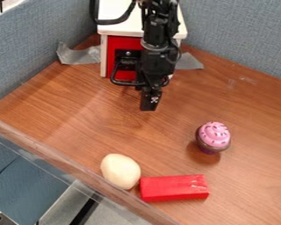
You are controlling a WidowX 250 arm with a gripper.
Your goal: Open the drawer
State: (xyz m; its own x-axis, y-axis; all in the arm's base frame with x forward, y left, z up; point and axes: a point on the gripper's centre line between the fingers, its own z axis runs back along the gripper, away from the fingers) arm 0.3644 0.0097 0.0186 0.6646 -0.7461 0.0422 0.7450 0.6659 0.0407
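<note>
"Where is the gripper (150,103)?"

"Hanging low over the wooden surface (254,176), its tip pointing down, near the middle of the upper half of the view."

"Open or closed?"

"I can't tell from this angle. I see nothing gripped in it."

"And the drawer (122,45)?"

"Behind the gripper, up and a little left in the view. Its red front sits in the white cabinet (103,58), and the black arm (159,55) hides the right part of it. It looks shut, as far as the uncovered part shows."

"So which step are we on?"

"Lining up for the handle, I'd say, with the pull to come. I can't pick the handle out surely among the black parts there."

"What does the next move need?"

"The gripper back at the drawer front, a sound hold or hook on the handle, then a straight draw outward, away from the cabinet. A skewed pull might jam it."

"Anything farther out?"

"Grey tape (78,55) by the cabinet's foot. Well apart, toward the camera, a toy cupcake (214,135) with pink icing, then a pale rounded object (120,170) just beside a red block (174,187)."
</note>
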